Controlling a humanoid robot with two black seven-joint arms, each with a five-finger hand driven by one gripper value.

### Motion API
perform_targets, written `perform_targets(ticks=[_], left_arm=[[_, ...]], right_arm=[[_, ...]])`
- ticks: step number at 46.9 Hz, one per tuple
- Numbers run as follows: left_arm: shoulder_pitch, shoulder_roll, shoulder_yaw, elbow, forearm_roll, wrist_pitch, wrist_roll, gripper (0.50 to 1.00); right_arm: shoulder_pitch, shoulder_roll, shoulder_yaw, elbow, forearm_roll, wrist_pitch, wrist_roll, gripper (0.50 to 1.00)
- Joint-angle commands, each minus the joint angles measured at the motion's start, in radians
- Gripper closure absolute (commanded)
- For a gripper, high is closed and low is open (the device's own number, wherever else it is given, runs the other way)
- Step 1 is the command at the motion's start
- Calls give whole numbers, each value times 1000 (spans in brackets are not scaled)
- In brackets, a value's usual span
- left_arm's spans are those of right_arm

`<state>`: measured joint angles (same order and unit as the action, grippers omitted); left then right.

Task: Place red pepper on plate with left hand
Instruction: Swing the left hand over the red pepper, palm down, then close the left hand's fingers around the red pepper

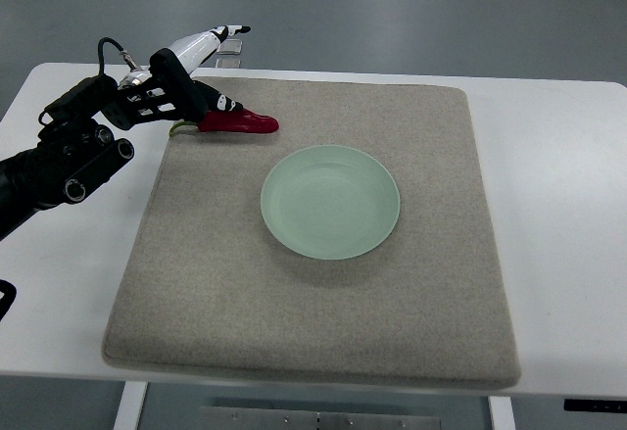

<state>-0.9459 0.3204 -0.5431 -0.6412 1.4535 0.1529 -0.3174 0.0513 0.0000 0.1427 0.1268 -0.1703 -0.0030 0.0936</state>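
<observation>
red pepper (240, 122) lies on the grey felt mat (313, 283), up at about eleven o'clock from the plate (330, 202) and near the mat's far left corner. its long body runs roughly left to right, red tip pointing toward three o'clock and its thin green stem (179, 128) curling out at the nine o'clock end. my left hand (181, 97) is right at that stem end, the arm coming in from the left edge across the white counter (558, 205). my dark fingers (211, 103) reach down onto the top of the pepper's thick end and seem to touch it, though from this steep angle i cannot say for sure whether they are clamped around it or only resting on it. one white finger (211, 40) with a black tip sticks out toward two o'clock, away from the pepper. the pepper looks to be lying flat on the mat.

the plate is pale green, round and shallow, sitting near the middle of the mat with nothing in it. it is apart from the pepper, with a strip of bare mat between them. the mat covers most of the counter, whose white top shows all around it.
</observation>
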Motion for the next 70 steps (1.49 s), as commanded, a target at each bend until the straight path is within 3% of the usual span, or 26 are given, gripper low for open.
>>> perform_targets(ticks=[1,12,38,61,70], left_arm=[[-8,0,0,0,39,-7,1,525],[-57,31,117,2,68,-49,1,525],[-51,51,170,35,68,-49,0,531],[-51,14,196,80,67,-47,0,673],[-50,6,196,86,67,-46,0,699]], right_arm=[[-1,0,0,1,0,0,0,568],[-1,0,0,-1,0,0,0,568],[1,0,0,1,0,0,1,568],[1,0,0,1,0,0,0,568],[1,0,0,-1,0,0,0,568]])
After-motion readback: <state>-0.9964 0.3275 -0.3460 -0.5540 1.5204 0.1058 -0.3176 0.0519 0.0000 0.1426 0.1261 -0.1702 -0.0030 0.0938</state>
